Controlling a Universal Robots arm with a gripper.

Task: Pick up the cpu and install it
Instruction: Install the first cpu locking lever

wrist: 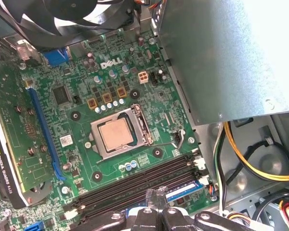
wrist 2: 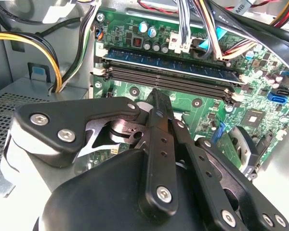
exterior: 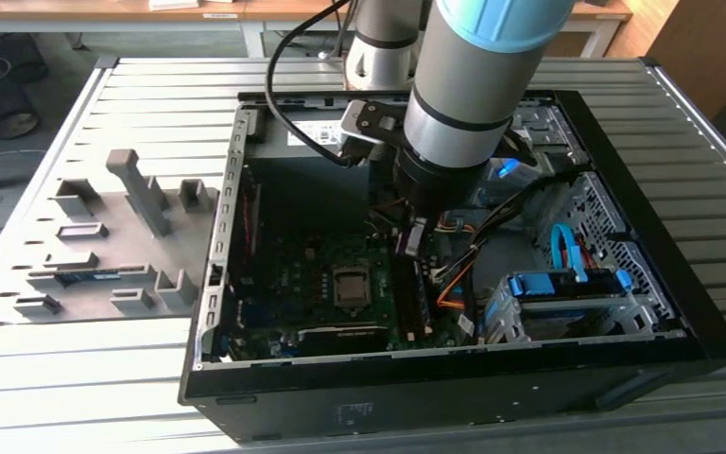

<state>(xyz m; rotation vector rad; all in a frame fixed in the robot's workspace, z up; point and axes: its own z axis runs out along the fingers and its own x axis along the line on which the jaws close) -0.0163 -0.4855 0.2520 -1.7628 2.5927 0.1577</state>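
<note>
Cpu (wrist: 116,134) seated in motherboard socket (wrist: 97,127) (pale metal top up), gripper (wrist: 156,202) pressed closed, empty, above memory slots (wrist: 135,185)

Green motherboard (wrist: 135,86), pale silvery cpu (wrist: 117,133), black case (exterior: 665,284), black end effector (wrist 2: 156,103)

You have the open computer case (exterior: 665,312) lying on the slatted worktop (exterior: 148,369), with the parts fixture (exterior: 111,236) beside it toward the exterior view's left. The motherboard (exterior: 300,284) lies flat in the case floor. In the first wrist view the cpu (wrist: 117,135) sits in its socket (wrist: 118,133) near the middle of the board, apparently seated. The memory slots (wrist: 139,185) run between the socket and the end effector (wrist: 156,211), which hangs over them inside the case. The drive cage (exterior: 565,298) stands toward the exterior view's right, cables (exterior: 464,255) between it and the board.
</note>
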